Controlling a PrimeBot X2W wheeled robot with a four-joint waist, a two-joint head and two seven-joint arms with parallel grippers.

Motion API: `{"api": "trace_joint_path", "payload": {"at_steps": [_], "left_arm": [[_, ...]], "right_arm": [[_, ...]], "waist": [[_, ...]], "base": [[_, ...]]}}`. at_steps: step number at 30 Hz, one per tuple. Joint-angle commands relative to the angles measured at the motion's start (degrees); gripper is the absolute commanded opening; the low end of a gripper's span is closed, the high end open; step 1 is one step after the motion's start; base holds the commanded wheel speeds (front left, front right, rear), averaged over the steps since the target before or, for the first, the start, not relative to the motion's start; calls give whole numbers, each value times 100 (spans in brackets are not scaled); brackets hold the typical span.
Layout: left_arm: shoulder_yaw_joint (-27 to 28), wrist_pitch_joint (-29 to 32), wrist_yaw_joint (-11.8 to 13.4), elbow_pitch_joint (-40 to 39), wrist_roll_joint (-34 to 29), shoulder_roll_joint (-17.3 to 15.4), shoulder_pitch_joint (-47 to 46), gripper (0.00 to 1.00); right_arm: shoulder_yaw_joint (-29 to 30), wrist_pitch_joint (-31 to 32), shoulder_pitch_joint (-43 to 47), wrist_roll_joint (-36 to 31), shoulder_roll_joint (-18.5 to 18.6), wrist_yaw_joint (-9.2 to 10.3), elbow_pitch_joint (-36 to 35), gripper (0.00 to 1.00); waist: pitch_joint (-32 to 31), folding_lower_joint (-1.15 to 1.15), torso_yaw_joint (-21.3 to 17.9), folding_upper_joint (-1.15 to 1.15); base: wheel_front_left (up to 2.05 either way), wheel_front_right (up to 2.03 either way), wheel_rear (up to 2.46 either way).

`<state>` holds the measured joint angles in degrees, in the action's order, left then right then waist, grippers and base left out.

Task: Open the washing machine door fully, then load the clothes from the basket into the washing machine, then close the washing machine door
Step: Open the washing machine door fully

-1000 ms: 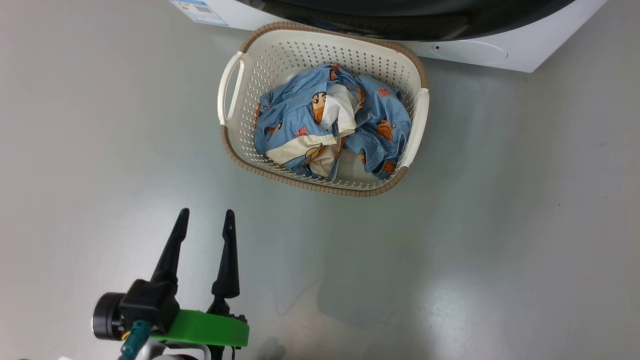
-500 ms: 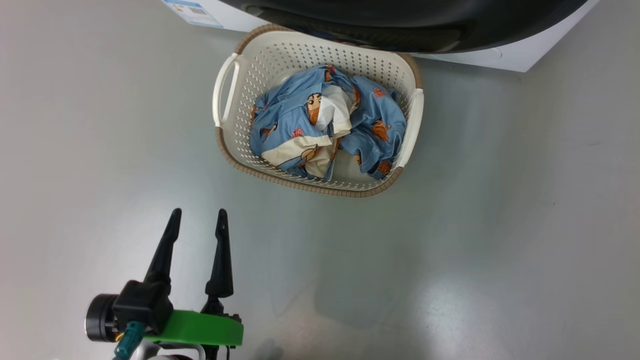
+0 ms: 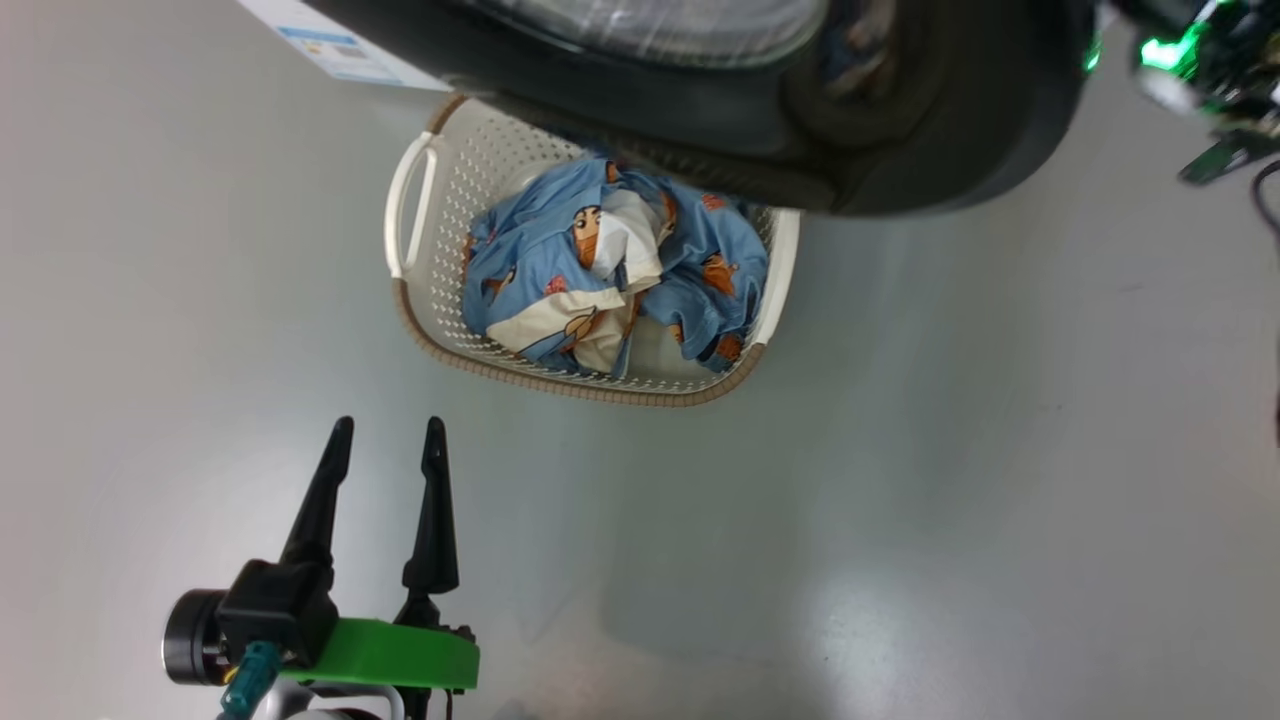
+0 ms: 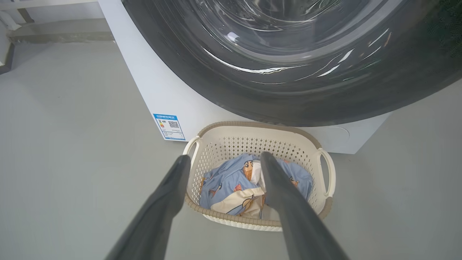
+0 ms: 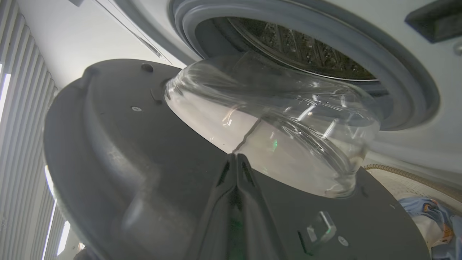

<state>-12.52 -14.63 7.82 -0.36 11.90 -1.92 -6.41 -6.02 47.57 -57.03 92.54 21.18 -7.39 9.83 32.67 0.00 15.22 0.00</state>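
Short of the basket, the left gripper hovers spread and empty; the right gripper, pinched tight, has its tips at the washing machine door.

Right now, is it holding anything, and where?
Nothing: the left gripper is open, empty; the right gripper is shut, tips at the round black-rimmed glass door.
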Motion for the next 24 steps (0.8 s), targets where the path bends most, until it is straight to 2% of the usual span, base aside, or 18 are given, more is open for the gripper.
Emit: {"api": "trace_joint_path", "payload": {"at_steps": [1,12,24], "left_arm": [[217,-37,13,-85,-14,-96,-2,100],[251,-37,-26,41,136,-96,-61,100],[318,-37,-139,191,334,-96,16,100]], "right_arm": [[-132,128,221,46,-150,-10,-257,0],[-507,630,862,-11,-532,-10,-700,0],[-1030,446,1816,-290,-1217,-10,-708,0]], "waist": [[-63,0,-87,0],[-430,0,-261,0],[-1208,0,-272,0]], "base": [[0,0,0],[0,0,0],[0,0,0]]}}
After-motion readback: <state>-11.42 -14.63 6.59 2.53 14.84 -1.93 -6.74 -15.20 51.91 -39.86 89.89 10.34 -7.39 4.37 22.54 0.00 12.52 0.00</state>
